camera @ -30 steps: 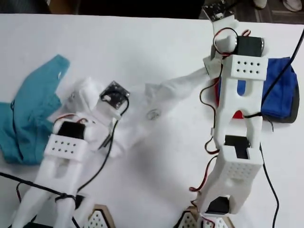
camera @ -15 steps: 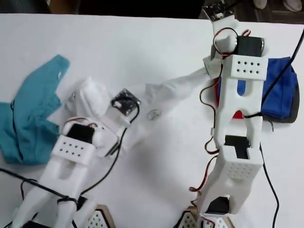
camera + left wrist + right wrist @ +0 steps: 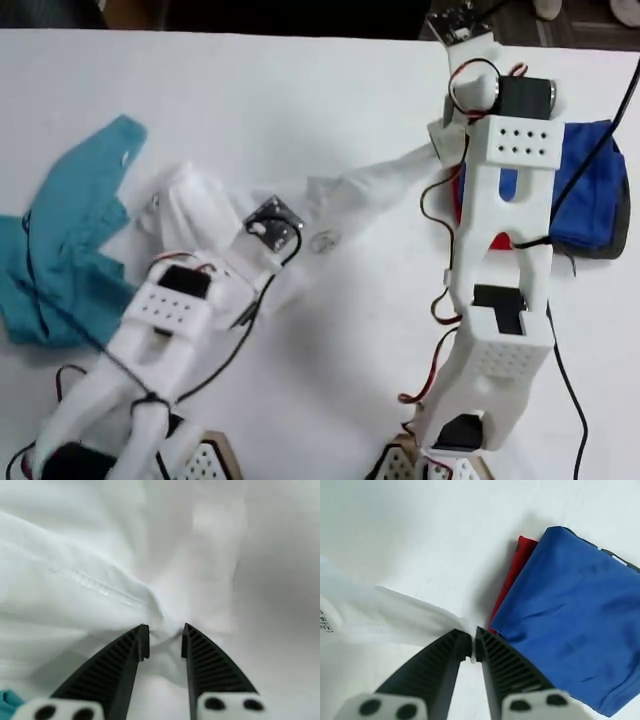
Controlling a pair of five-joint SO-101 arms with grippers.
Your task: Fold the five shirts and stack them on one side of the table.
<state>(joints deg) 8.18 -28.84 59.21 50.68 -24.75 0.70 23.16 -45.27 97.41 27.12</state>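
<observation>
The white shirt (image 3: 335, 195) lies stretched across the middle of the bench (image 3: 250, 90), bunched and rumpled at one end and drawn out into a narrow strip at the other. The left hand (image 3: 164, 640) is at the rumpled end. Its two dark ribbed fingers (image 3: 131, 652) stand close together with a puckered fold of the white cloth pinched between their tips, so it is grasping the white shirt; a stitched hem runs across the fabric just beyond the tips. The right hand (image 3: 473, 649) is at the narrow end, clenched on the very corner of the same shirt, with the fingertips almost meeting and a thin edge of white cloth caught between them.

The teal shirt (image 3: 70, 240) lies unfolded and crumpled at the left edge of the bench, just beside the white shirt's bunched end. On the right side of the bench sits the blue shirt (image 3: 575, 610), folded into a neat rectangle. It lies on top of the red shirt (image 3: 522, 555), of which a slim strip peeks out along the side nearest the right hand. A dark layer (image 3: 603, 250) shows at the rim of this pile (whether it is another shirt, I cannot tell). The right arm reaches over part of the pile in the high view.
</observation>
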